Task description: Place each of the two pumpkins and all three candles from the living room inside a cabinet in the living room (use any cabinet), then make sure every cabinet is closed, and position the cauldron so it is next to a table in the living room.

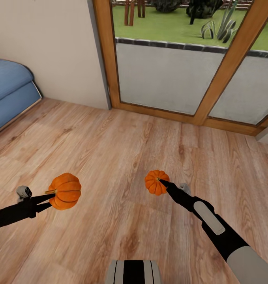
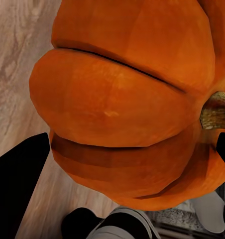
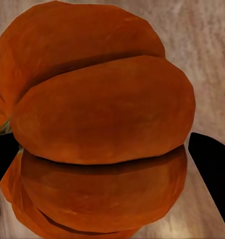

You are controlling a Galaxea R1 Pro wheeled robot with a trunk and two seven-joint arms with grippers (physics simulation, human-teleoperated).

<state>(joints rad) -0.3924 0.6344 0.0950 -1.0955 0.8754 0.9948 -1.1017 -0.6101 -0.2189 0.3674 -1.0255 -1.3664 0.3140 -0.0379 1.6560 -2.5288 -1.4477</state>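
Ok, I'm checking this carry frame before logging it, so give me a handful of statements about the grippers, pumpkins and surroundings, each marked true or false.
1. Each gripper holds a pumpkin. True: the left gripper is shut on the left pumpkin and the right gripper on the right pumpkin.
2. Both pumpkins rest on the wooden floor. False: they are held up above it.
3. A blue sofa stands at the robot's left. True.
4. The glass door ahead looks onto a kitchen. False: grass and plants lie behind it.
5. The left pumpkin's stem shows in the left wrist view. True.
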